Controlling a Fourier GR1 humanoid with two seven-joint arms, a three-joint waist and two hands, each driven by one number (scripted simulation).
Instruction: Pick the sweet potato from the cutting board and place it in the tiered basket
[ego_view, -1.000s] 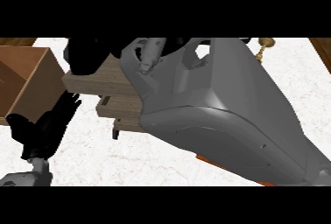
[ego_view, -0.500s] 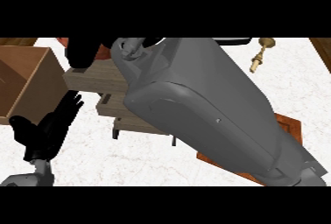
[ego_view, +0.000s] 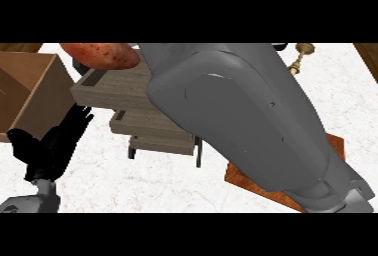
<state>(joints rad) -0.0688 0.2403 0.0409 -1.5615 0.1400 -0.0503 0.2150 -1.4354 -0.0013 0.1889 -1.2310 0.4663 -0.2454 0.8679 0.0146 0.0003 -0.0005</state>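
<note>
We see the scene lit brightly and evenly, as if from above, with the white desk pale and matte. The grey right forearm takes a soft sheen, with a small pale streak high on its broad face and darker shading toward its lower right edge, while the tiered basket darkens where its tiers run under the arm. The left hand reads as near-flat black with little shading, and the sweet potato looks lighter along its upper side.
</note>
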